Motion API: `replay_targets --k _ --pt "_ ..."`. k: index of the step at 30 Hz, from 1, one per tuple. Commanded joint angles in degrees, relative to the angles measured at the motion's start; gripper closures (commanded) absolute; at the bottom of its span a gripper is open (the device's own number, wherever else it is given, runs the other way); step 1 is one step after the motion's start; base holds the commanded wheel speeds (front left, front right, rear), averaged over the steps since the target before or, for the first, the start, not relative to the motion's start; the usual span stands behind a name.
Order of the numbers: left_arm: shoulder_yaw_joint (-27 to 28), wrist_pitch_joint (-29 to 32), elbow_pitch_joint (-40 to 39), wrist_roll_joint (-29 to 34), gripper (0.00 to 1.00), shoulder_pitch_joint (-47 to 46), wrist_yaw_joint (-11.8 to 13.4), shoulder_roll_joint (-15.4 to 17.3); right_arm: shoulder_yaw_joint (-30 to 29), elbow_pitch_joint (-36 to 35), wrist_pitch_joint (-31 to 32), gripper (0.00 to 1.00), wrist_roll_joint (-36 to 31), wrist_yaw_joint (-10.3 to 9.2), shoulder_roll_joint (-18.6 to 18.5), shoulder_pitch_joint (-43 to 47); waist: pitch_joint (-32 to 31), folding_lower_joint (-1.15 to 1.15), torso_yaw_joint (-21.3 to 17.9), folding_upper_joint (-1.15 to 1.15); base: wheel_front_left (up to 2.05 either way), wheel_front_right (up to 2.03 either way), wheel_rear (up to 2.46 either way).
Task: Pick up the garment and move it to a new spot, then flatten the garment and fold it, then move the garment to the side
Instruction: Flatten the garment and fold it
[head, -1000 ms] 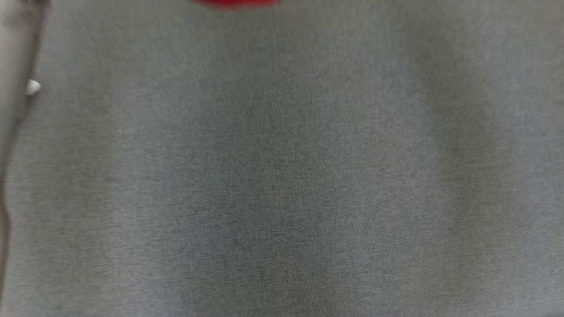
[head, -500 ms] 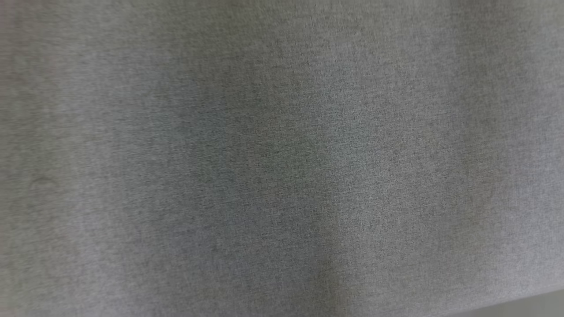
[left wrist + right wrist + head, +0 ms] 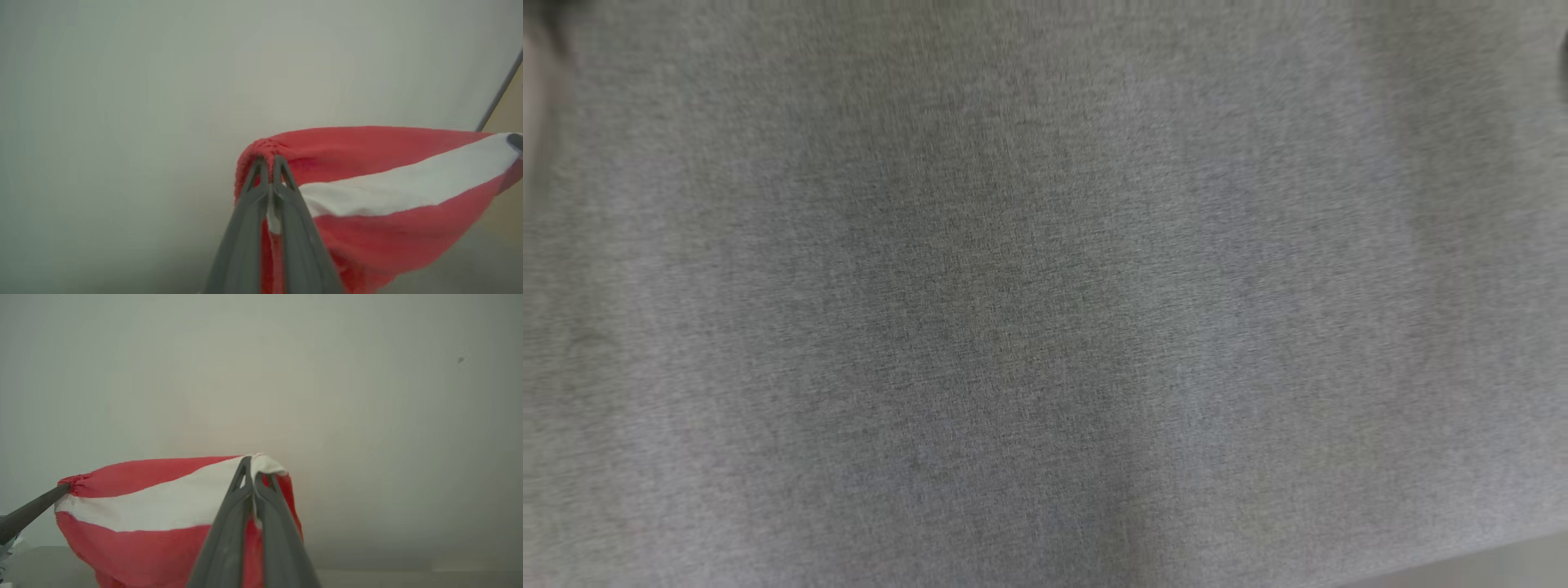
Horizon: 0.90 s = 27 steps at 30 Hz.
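Left claw (image 3: 269,161) clamped on garment (image 3: 388,183) at its red edge, left wrist view; lower cloth cut off by frame. Right wrist view: right claw (image 3: 253,463) pinched shut on white-band corner, garment stretched btwn both claws. Head view: grey woven surface (image 3: 1045,294), blurred, can't ID.

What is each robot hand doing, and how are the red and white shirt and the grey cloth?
garment: stretched between both grippers, rest sagging.
left gripper: shut, pinching the garment's red edge.
right gripper: shut, pinching the garment's white part.
grey cloth surface: flat, smooth.
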Motion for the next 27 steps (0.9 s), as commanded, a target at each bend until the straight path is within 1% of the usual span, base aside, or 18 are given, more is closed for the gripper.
replay_targets --k 1,4,7,10,11,12,14,16,18,20,21,22,25,27 --pt "0.2 -0.7 -2.2 -1.0 1.00 5.9 0.1 1.4 1.0 -2.2 -0.6 1.00 1.1 -0.13 -1.3 4.9 -4.0 0.00 0.2 -0.01 0.00 0.00 0.00" --pt "2.4 -1.3 -8.1 -2.3 1.00 17.5 1.5 2.8 2.3 -6.5 -1.0 1.00 2.3 -0.13 -4.3 14.7 -7.4 0.00 0.7 -0.01 0.00 0.00 0.00" --pt "6.3 -1.4 -16.3 -1.6 1.00 29.6 4.4 3.4 1.5 -10.9 -1.1 1.00 3.2 -0.13 -6.6 24.5 -10.5 0.00 1.2 -0.01 0.00 0.00 0.00" --pt "9.4 -1.3 -24.7 -0.1 1.00 42.8 7.1 2.9 0.1 -14.1 -1.1 1.00 4.0 -0.13 -7.9 35.1 -13.8 0.00 1.4 -0.01 0.00 0.00 0.00" --pt "10.4 -1.3 -28.8 1.2 1.00 50.3 8.2 2.8 -1.4 -16.0 -1.1 1.00 4.7 -0.13 -8.3 40.8 -16.0 0.00 1.5 -0.01 0.00 0.00 0.00" --pt "10.9 -1.3 -30.8 1.4 1.00 53.9 8.5 2.4 -2.0 -16.9 -1.1 1.00 4.8 -0.13 -8.5 43.6 -17.1 0.00 1.5 -0.01 0.00 0.00 0.00" --pt "11.4 -1.3 -33.5 2.5 1.00 60.9 9.0 1.6 -2.5 -18.6 -1.1 1.00 4.3 -0.13 -8.8 49.2 -19.2 0.00 1.5 -0.01 0.00 0.00 0.00" --pt "11.5 -1.3 -35.6 3.0 1.00 66.8 8.9 0.6 -3.0 -20.1 -1.1 1.00 4.4 -0.13 -8.8 54.3 -21.0 0.00 1.5 -0.01 0.00 0.00 0.00" --pt "12.8 -1.3 -37.0 3.8 1.00 71.7 9.5 -0.2 -3.4 -21.5 -1.1 1.00 3.7 -0.13 -9.4 58.7 -22.7 0.00 1.4 -0.01 0.00 0.00 0.00" --pt "12.9 -1.3 -37.7 4.6 1.00 76.5 9.2 -1.0 -3.8 -22.7 -1.1 1.00 3.9 -0.13 -9.6 63.6 -24.3 0.00 1.5 -0.01 0.00 0.00 0.00" --pt "13.1 -1.3 -37.9 5.1 1.00 78.4 9.2 -1.1 -4.0 -23.3 -1.1 1.00 3.5 -0.13 -9.8 66.0 -25.1 0.00 1.6 -0.01 0.00 0.00 0.00" --pt "13.1 -1.3 -37.9 5.1 1.00 78.4 9.2 -1.1 -4.0 -23.3 -1.1 1.00 3.5 -0.13 -9.8 66.0 -25.1 0.00 1.6 -0.01 0.00 0.00 0.00" --pt "13.8 -1.3 -38.3 5.8 1.00 83.5 8.1 -1.9 -5.7 -25.1 -1.1 1.00 3.9 -0.13 -9.4 73.3 -27.4 0.00 2.1 -0.01 0.00 0.00 0.00" --pt "14.9 -1.3 -38.6 6.2 1.00 86.4 8.1 -2.1 -6.3 -26.3 -1.1 1.00 3.3 -0.13 -9.4 78.2 -28.6 0.00 2.4 -0.01 0.00 0.00 0.00"
